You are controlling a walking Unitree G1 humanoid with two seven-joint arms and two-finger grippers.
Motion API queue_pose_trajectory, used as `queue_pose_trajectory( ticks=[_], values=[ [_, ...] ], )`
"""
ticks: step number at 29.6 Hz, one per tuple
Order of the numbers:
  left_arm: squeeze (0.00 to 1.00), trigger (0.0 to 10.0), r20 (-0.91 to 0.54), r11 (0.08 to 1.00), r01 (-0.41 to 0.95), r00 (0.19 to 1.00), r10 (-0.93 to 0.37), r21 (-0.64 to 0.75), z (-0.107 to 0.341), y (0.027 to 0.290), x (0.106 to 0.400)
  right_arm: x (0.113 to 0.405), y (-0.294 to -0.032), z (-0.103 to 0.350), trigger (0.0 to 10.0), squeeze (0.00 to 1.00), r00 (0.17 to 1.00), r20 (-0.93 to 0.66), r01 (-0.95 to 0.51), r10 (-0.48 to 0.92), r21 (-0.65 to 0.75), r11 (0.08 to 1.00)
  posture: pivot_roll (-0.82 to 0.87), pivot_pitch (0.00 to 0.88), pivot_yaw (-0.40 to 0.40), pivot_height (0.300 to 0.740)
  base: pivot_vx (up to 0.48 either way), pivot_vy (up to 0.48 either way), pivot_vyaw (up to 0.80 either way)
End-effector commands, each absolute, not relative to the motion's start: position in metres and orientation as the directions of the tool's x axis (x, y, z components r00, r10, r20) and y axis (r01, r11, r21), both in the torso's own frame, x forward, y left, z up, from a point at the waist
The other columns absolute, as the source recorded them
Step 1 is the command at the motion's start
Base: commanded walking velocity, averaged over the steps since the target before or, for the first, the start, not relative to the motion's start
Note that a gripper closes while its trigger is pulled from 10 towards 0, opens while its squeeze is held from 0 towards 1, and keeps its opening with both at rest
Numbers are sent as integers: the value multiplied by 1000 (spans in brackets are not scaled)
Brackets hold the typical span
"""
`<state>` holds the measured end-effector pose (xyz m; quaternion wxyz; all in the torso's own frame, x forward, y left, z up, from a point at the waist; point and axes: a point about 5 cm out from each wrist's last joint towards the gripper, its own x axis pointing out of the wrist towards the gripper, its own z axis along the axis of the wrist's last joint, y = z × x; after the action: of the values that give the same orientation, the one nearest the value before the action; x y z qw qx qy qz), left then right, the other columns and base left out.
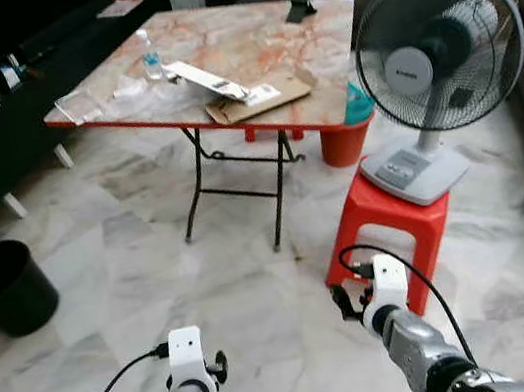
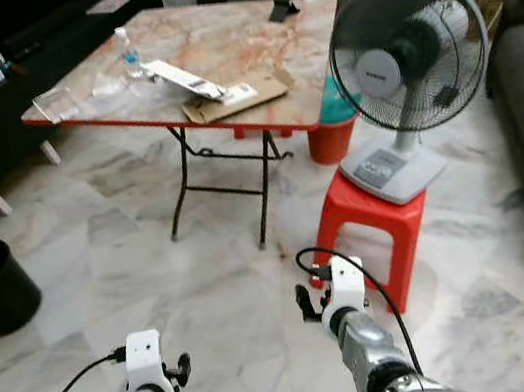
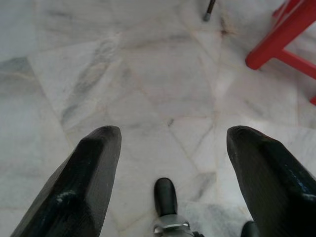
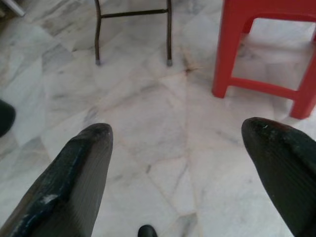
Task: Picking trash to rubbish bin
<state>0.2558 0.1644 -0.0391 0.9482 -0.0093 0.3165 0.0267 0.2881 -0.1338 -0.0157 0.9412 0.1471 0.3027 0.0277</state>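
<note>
Ahead of both grippers, well beyond reach, a folding table (image 1: 320, 64) carries the likely trash: a flat piece of cardboard (image 1: 258, 102) at the near edge, a long white strip (image 1: 206, 79) lying across it, a clear plastic bottle (image 1: 150, 57) and some clear plastic wrapping (image 1: 79, 106) toward the left side. The left gripper (image 3: 170, 163) hangs low over bare marble floor (image 1: 240, 301), its two black fingers spread wide with nothing between them; the right gripper (image 4: 177, 163) is likewise wide and empty, with a red stool (image 1: 387, 225) bearing a table fan (image 1: 435, 54) just ahead and to its right. The black rubbish bin (image 1: 2, 287) stands on the floor well off to the left of the left gripper. All of this trash looks light. The cardboard should be stiff but thin, best pinched at the corner overhanging the table edge. The bottle is probably smooth and easily crushed, so a grip across its middle seems safest. The wrapping is likely soft and slippery, needing a firm pinch on a bunched fold.
</note>
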Motion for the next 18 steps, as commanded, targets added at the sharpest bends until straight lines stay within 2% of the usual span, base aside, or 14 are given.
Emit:
queue_pose_trajectory(
  ticks=[1,7,10,18],
  values=[
    [0,10000,-612,998,-68,789,48,-10,-40,165,255,289,-135,-15,10000,0,815,-563,51,134,300,953,-122,28,-10,740,0,0,0],
    [0,10000,-621,997,-71,782,52,-7,-42,166,253,287,-136,-17,10000,0,806,-578,52,128,285,957,-122,29,-13,740,0,426,0],
    [0,10000,-625,997,-72,779,53,-6,-43,166,252,286,-136,-18,10000,0,800,-586,48,130,278,959,-124,32,-15,740,0,480,-800],
    [0,10000,-629,996,-83,775,59,-9,-43,166,251,287,-138,-17,10000,0,808,-575,51,126,281,958,-124,34,-21,740,0,480,0]
  ],
)
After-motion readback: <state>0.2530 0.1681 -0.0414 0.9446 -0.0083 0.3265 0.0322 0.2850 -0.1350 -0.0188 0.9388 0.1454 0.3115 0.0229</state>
